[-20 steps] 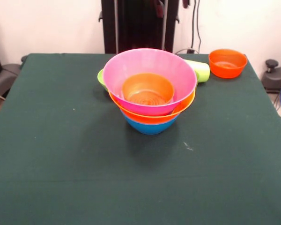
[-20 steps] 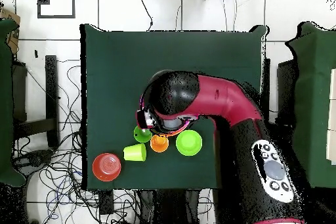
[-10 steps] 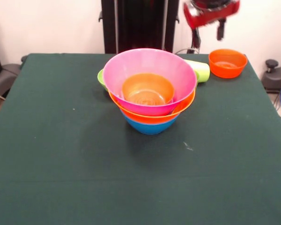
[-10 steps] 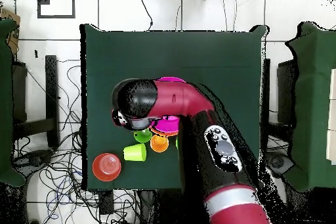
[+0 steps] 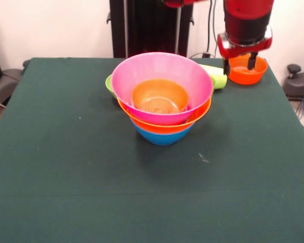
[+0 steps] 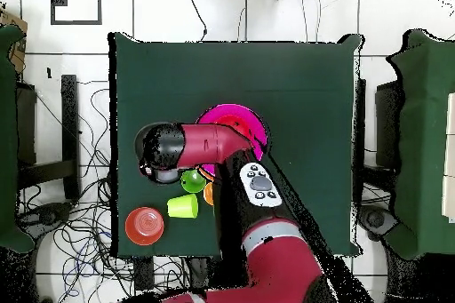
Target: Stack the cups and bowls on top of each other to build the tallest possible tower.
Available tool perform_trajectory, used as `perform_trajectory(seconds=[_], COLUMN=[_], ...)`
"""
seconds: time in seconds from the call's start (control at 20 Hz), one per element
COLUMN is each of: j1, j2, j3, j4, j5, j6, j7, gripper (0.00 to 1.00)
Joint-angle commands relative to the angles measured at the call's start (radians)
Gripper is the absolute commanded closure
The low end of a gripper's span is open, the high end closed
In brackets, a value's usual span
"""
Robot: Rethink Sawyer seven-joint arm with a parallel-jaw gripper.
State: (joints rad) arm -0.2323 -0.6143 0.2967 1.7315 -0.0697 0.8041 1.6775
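Front view. Tower standing mid-table: blue bowl lowest, yellow-orange bowl nested in it, pink bowl on top, and a small orange bowl seated inside the pink, mouth up. Widest at the top and nested deep, so probably steady but short; gaining height would likely call for cups or upturned pieces. Lime cup lying on its side just behind the pink rim, near the far right. Sliver of a green piece peeking out behind the pink bowl's left edge; cannot tell if cup or bowl. Loose orange bowl upright near the far right corner of the table. Gripper hanging right in front of that bowl's left rim, two dark fingers spread apart with nothing between them, still high above the table and not lined up with the rim.

Overhead view. Arm crossing over the tower, part of the pink bowl and the small orange bowl inside it showing beside it. Gripper itself hidden under the dark wrist. Below the wrist: a green cup, the lime cup on its side, and the orange bowl nearest the table corner, all grouped close together on the robot's side, within easy reach.
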Motion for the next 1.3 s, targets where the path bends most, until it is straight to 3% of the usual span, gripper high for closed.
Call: perform_trajectory(seconds=[0.05,0.35,0.65,0.8,1.1,1.3], j1=[0.013,-0.006,-0.027,-0.040,-0.044,-0.041], j2=[0.090,0.090,-0.032,-0.052,-0.052,0.008], j3=[-0.056,-0.045,0.035,0.077,0.123,0.120], j4=[0.029,0.051,0.176,0.222,0.238,0.215], j5=[-0.068,-0.071,0.007,0.042,0.079,0.057], j6=[-0.109,-0.120,-0.028,-0.045,-0.070,-0.125], j7=[0.123,0.092,0.065,0.067,0.073,0.068], gripper=[0.00,0.00,0.00,0.00,0.00,0.00])
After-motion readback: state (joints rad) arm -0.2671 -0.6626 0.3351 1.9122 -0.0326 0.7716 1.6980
